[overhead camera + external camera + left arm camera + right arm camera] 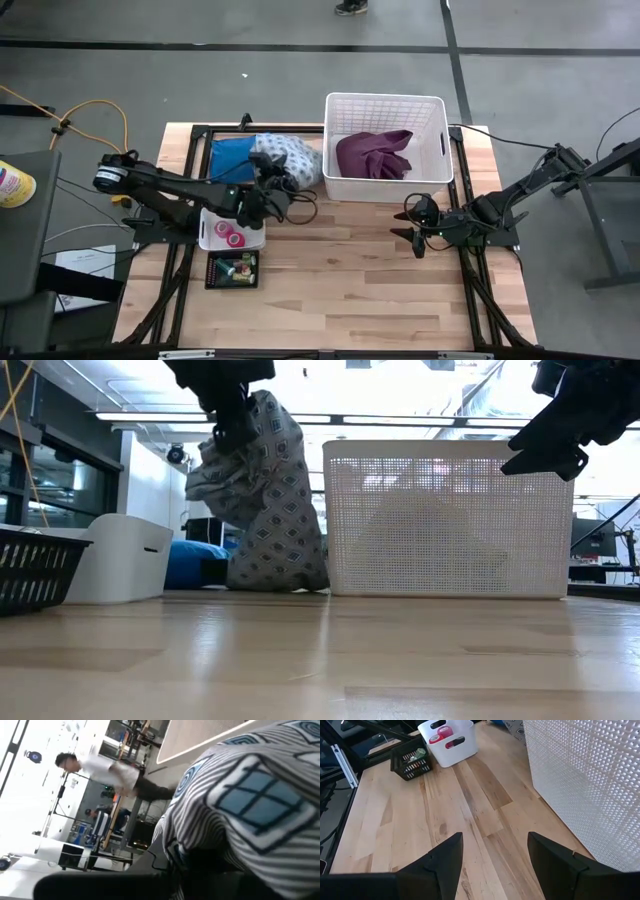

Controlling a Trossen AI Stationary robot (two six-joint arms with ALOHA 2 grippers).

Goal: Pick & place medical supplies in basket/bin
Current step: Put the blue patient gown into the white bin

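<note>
My left gripper (266,193) (230,418) is shut on the grey-patterned garment (290,160) (268,500) (250,795), just left of the white lattice basket (385,98) (450,520) (585,780). The maroon cloth (375,155) lies inside the basket. My right gripper (413,228) (548,452) (495,845) is open and hovers over bare table near the basket's near right corner. Pink rolls (231,235) (442,732) sit in the small white tray (208,232) (452,752). The black mesh crate (232,270) (412,762) holds small items. My left gripper holds the grey-patterned garment by a bunched upper part (245,438), coming from the side. The cloth fills the wrist view and hides the fingertips, so I cannot tell whether it holds one layer or several. The garment hangs below the fingers, with its lower end (275,575) resting on the table.
A blue bundle (228,158) (190,560) lies left of the garment near the table's far edge. The tray and the crate stand at the table's left side. Bare wood stretches across the near half of the table (350,290). People show in the room beyond.
</note>
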